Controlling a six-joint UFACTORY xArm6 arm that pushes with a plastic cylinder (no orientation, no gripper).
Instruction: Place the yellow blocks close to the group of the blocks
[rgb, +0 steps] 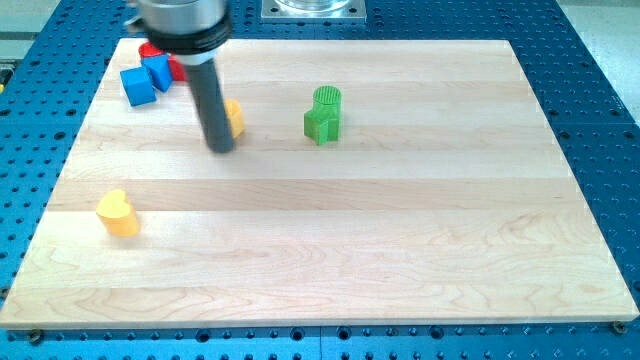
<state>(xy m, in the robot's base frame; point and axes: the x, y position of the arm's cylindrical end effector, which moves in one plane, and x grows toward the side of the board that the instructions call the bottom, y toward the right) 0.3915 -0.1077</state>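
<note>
One yellow block (234, 117), its shape mostly hidden, sits upper left of centre, pressed against my rod, with my tip (221, 148) just at its lower left. The yellow heart block (118, 212) lies well apart at the lower left of the wooden board (420, 240). In the upper left corner cluster two blue blocks (137, 86) (157, 70) and two partly hidden red blocks (149, 49). Two touching green blocks (323, 114) stand near top centre. I carry no gripper, just the bare rod.
</note>
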